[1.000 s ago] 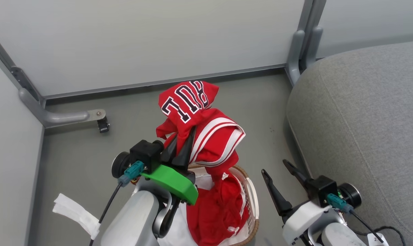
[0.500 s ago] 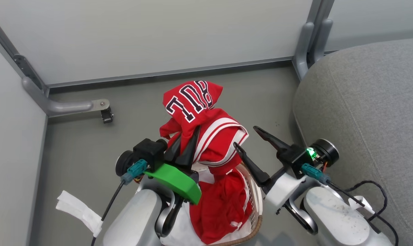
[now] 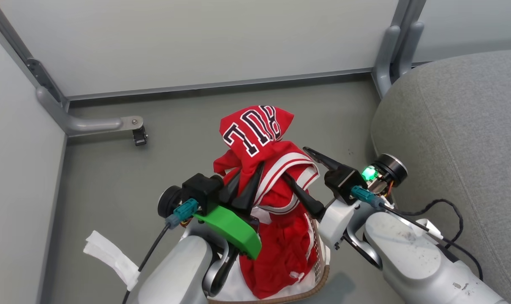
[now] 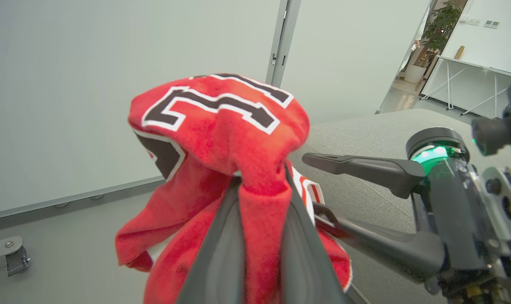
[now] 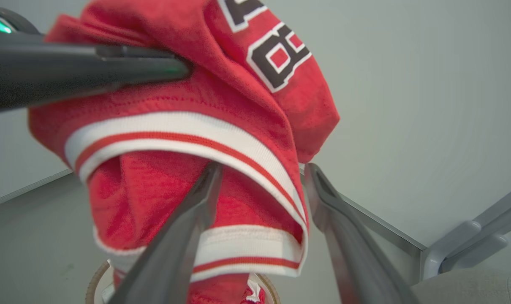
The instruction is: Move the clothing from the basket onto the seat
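The seat (image 3: 449,126) takes the head view from 1 to 4 o'clock, bare and well apart from the load. The basket (image 3: 321,264) sits on the floor (image 3: 175,126) at 6 o'clock, between the two arms. The jersey (image 3: 255,131) is held above it at the centre. The left gripper (image 3: 249,172) has its fingers pressed together on a fold of that cloth. A red tail (image 3: 281,253) hangs from the bunch into the basket; whether it is the jersey's lower part or the shorts cannot be told. The right gripper (image 3: 295,161) stands at the bunch's 3 o'clock side, fingers spread wide about the striped hem, closed on nothing.

The likeliest trouble is that tail. If the load swings toward the seat before the tail clears the rim, it may snag and drag or tip the light basket, or pull up the white sheet (image 3: 238,291) beneath. The hold is a narrow pinch, so a quick swing could let the cloth slip and drop short of the seat.

The jersey is bright red, thin and limp, draped like a hood over the left fingertips. Its dark white-edged letters sit upside down at 12 o'clock, with white-and-red bands below at 3 o'clock
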### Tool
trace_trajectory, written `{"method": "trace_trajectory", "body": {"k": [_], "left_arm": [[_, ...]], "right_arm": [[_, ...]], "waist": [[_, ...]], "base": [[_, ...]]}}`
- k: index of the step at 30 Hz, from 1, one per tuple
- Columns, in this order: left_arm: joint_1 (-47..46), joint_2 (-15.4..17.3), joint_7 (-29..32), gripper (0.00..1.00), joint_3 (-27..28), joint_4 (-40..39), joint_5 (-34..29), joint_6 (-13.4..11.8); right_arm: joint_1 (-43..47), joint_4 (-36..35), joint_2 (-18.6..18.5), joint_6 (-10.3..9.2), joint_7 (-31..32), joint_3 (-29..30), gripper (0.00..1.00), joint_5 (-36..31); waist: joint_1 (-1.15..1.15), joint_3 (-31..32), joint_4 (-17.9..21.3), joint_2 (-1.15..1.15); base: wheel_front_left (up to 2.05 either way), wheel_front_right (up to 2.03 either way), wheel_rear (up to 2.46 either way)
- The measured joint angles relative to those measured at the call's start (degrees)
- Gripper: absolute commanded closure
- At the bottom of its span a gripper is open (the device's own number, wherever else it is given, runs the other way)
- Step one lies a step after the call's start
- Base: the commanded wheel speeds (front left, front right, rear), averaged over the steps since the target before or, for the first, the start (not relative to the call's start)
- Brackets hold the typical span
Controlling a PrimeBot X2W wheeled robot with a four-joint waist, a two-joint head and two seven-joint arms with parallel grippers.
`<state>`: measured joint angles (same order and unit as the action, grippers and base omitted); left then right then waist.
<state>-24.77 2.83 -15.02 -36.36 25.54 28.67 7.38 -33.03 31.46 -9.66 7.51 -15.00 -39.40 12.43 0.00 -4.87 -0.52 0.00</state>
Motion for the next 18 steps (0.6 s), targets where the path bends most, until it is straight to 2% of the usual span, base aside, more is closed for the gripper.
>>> {"method": "trace_trajectory", "body": {"k": [7,18], "left_arm": [[-1.04,0.01,0.00,1.00,-4.42,-0.30,2.14,0.00],[-2.42,0.12,0.00,1.00,-8.80,0.16,4.64,0.00]], "right_arm": [[-2.60,2.66,0.10,0.00,0.01,-5.81,0.00,2.56],[-5.90,2.66,-3.15,0.00,0.00,-13.32,0.00,6.39]], "waist": [[0.00,-0.43,-1.26,0.00],[0.00,-0.77,-2.55,0.00]], "base": [[0.00,0.00,0.00],[0.00,0.00,0.00]]}}
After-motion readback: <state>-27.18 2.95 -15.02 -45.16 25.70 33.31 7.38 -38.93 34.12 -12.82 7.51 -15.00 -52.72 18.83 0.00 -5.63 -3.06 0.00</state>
